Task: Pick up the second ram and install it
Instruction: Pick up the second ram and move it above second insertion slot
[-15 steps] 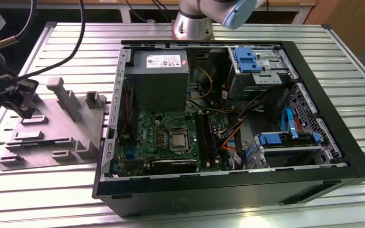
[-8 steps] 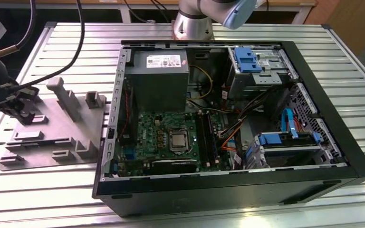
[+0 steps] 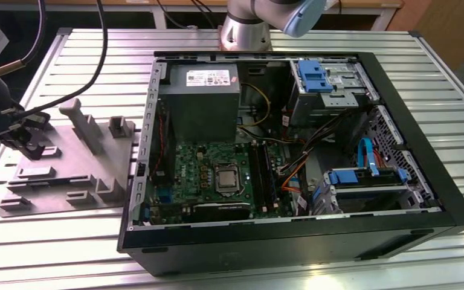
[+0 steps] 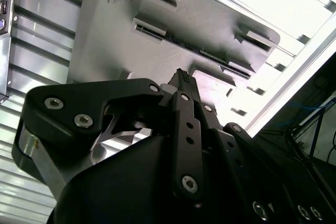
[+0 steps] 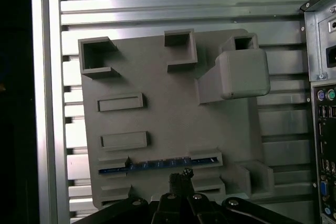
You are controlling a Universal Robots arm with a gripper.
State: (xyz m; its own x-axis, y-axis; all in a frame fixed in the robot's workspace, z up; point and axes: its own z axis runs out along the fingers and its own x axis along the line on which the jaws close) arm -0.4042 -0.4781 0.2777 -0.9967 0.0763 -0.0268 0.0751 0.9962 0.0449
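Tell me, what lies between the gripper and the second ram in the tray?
Nothing: in the first wrist view the gripper sits right beside the second ram, with only bare holder tray between.

fingers (image 5: 175, 182) together, tips dwn

a slatted metal table (image 3: 441, 109) carries an open computer case (image 3: 296, 248) and, just beside it, seemingly not touching, a grey tray (image 3: 63, 163).

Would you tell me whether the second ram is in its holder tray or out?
In: the second ram stands on edge in a slot of the grey holder tray.
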